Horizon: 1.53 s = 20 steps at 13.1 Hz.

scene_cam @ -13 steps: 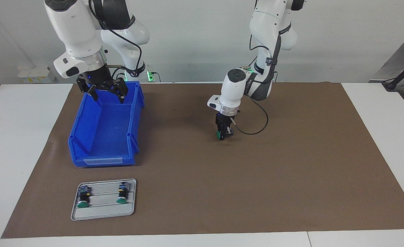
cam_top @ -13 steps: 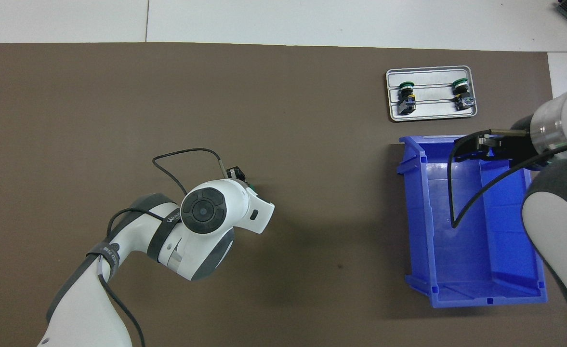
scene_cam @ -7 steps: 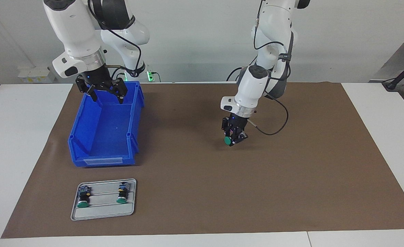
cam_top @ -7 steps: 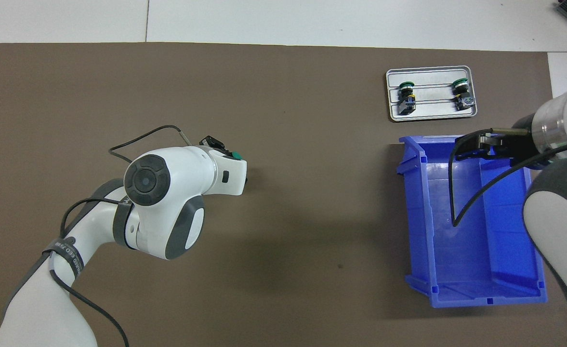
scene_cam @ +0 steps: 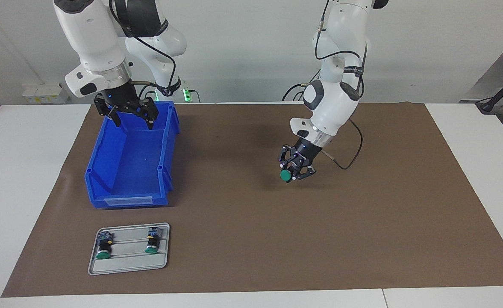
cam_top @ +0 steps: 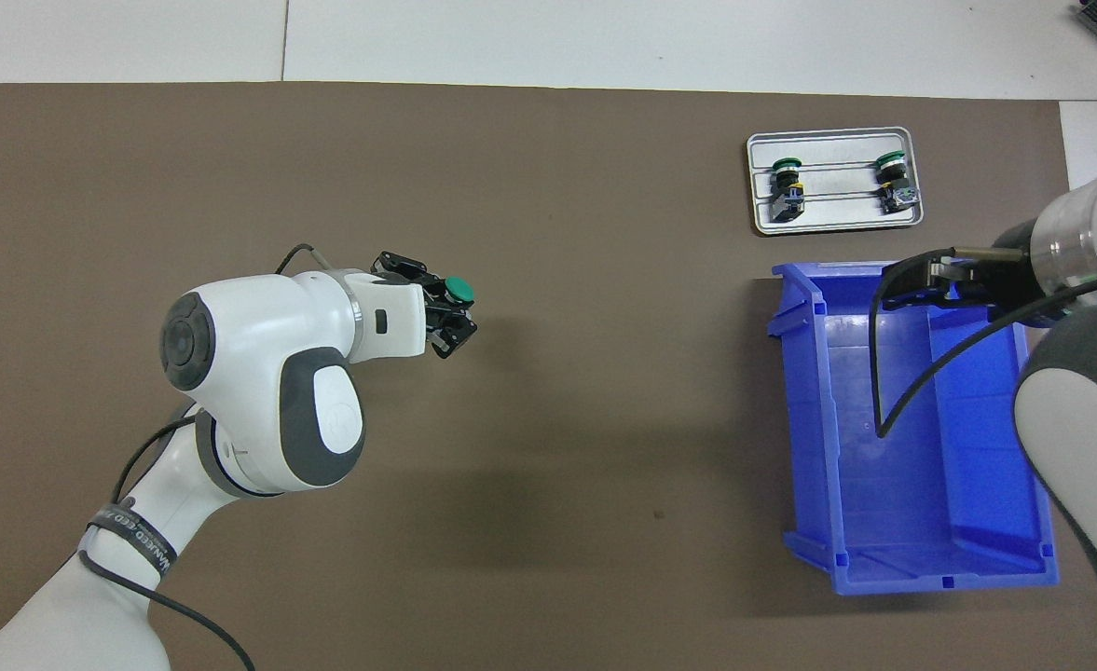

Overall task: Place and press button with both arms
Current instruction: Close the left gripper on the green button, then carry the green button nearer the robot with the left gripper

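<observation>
Left gripper [scene_cam: 292, 172], centre of the facing view, closed on the button [scene_cam: 285, 175] and raised over bare brown mat [scene_cam: 362, 222]; green cap now tilted outward toward the camera, where a second ago pointed nearly straight down, wrist swung toward the frame's right. Reorientation probably in preparation for setting down. Right gripper [scene_cam: 133, 118], upper left, fingers spread wide and empty, waiting over the blue bin [scene_cam: 106, 171]. Lower left: grey tray [scene_cam: 127, 267] carrying two spare buttons [scene_cam: 103, 249].

Pale grey wall [scene_cam: 242, 47], white table [scene_cam: 20, 171], brown mat [scene_cam: 362, 214]
</observation>
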{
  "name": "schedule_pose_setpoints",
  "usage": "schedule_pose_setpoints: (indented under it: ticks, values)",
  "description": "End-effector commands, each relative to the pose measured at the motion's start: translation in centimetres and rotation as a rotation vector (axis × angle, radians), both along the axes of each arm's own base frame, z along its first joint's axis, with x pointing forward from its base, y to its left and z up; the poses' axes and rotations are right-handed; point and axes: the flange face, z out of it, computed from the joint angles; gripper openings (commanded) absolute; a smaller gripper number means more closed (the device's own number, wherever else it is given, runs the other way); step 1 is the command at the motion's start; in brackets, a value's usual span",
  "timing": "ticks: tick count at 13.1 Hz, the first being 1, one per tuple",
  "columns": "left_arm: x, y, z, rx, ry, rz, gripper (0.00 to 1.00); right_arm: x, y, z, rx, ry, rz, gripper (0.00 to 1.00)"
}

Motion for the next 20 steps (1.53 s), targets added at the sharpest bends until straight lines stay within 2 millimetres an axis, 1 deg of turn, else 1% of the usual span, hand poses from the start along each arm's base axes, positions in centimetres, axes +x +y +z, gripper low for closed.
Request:
schedule_pose_setpoints:
  ticks: [1, 3, 5, 11, 14, 17, 20]
  values:
    - [-1.3, 1.7, -0.2, -0.089, -0.036, 0.007, 0.06, -0.6, -0.3, 0.2, 0.005, -0.004, -0.011, 1.0]
    - [-2.2, 2.2, -0.8, -0.14, -0.052, 0.045, 0.09, -0.6, -0.2, 0.2, 0.004, -0.003, -0.011, 1.0]
    - [-3.1, 1.8, -1.4, -0.127, -0.097, 0.074, 0.1, -0.6, -0.3, 0.1, 0.004, -0.003, -0.011, 1.0]
    - [-3.7, 2.1, -2.0, -0.213, -0.107, 0.13, 0.1, -0.6, 0.0, 0.2, 0.005, -0.007, -0.005, 1.0]
    - [-4.5, 2.5, -2.4, -0.296, -0.166, 0.161, 0.12, -0.6, -0.2, 0.2, 0.005, -0.007, -0.006, 1.0]
    - [-4.7, 3.0, -2.5, -0.337, -0.19, 0.187, 0.13, -0.4, -0.2, 0.2, 0.004, -0.015, 0.0, 1.0]
    - [-4.8, 2.9, -2.3, -0.384, -0.186, 0.212, 0.16, -0.3, -0.8, 0.1, 0.005, -0.013, 0.028, 1.0]
